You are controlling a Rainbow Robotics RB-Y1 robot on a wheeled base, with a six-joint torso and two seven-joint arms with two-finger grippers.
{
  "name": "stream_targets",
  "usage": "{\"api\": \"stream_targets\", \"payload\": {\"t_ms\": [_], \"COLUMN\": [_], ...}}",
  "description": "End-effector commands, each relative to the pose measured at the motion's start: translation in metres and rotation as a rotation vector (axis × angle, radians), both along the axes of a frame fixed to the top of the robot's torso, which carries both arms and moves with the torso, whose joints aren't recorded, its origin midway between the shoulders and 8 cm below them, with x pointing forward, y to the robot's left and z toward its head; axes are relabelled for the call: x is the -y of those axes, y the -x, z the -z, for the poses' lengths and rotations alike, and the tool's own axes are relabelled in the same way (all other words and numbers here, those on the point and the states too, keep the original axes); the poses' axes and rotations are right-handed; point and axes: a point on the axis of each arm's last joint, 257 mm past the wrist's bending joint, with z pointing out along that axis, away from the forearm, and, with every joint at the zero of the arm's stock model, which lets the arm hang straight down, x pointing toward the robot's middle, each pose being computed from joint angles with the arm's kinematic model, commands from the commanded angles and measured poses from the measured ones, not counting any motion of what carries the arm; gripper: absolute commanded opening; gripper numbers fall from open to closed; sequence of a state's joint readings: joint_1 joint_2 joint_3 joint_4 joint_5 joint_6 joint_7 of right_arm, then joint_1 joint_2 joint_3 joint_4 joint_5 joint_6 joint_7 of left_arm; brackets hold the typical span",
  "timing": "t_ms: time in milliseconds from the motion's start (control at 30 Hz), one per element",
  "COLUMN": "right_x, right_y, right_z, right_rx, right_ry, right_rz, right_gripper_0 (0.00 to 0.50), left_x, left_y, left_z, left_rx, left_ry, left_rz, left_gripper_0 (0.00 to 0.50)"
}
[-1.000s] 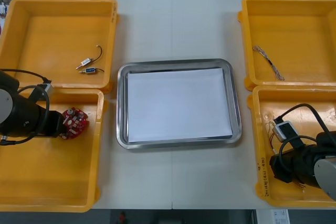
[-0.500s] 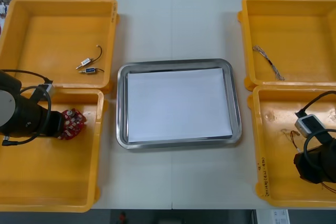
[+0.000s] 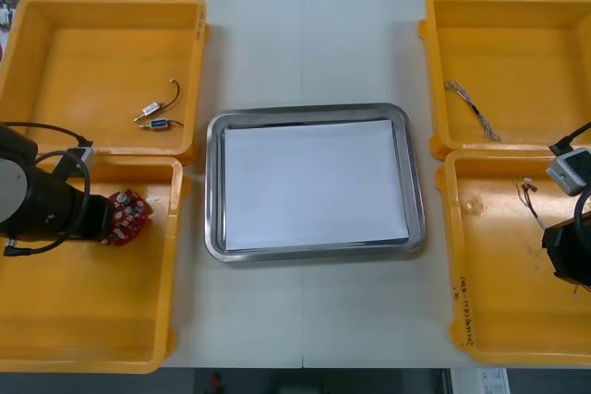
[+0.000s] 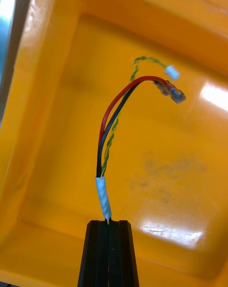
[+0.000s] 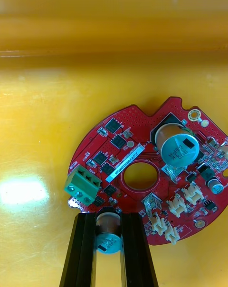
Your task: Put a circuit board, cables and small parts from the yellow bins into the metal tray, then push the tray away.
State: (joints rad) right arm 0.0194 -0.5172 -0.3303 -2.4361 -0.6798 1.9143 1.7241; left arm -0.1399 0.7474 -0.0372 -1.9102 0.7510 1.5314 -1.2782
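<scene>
A round red circuit board (image 5: 142,173) lies in the near left yellow bin (image 3: 92,320). My left gripper (image 5: 108,223) is shut on a small silver cylinder at the board's edge; in the front view this gripper (image 3: 104,219) is at the board (image 3: 131,213). My right gripper (image 4: 108,224) is shut on the white-taped end of a red, black and yellow cable (image 4: 111,125), which rises above the floor of the near right bin (image 3: 499,302). The front view shows the right gripper (image 3: 557,239) at the right edge, with the cable (image 3: 533,198) reaching out from it.
The metal tray (image 3: 214,191), white inside, sits between the bins. The far left bin (image 3: 55,62) holds small metal parts (image 3: 155,117) and a short black cable (image 3: 173,89). A thin twisted cable (image 3: 471,110) lies in the far right bin (image 3: 517,34).
My left gripper closed on the circuit board. The right arm moved right and toward the table's far side, carrying the cable with it.
</scene>
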Motion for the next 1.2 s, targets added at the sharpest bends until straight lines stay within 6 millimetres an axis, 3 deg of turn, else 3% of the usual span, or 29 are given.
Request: {"api": "stream_targets", "payload": {"t_ms": [33, 633, 967, 1200], "right_x": [0.011, 0.018, 0.008, 0.000], "right_y": [-0.008, -0.028, -0.025, -0.023], "right_z": [-0.034, -0.088, -0.084, -0.079], "right_rx": [0.061, 0.109, 0.082, 0.068], "right_ry": [0.088, 0.159, 0.173, 0.165], "right_rz": [-0.067, -0.180, -0.237, -0.265], "right_gripper_0": [0.000, 0.000, 0.000, 0.000], "left_x": [0.003, -0.002, 0.032, 0.066], "left_y": [0.004, 0.023, 0.008, 0.003], "left_z": [-0.002, -0.081, -0.130, -0.141], "left_rx": [-0.010, -0.028, 0.083, 0.088], "left_ry": [0.046, -0.016, -0.010, 0.009], "left_rz": [-0.093, -0.062, 0.035, 0.131], "left_gripper_0": [0.000, 0.000, 0.000, 0.001]}}
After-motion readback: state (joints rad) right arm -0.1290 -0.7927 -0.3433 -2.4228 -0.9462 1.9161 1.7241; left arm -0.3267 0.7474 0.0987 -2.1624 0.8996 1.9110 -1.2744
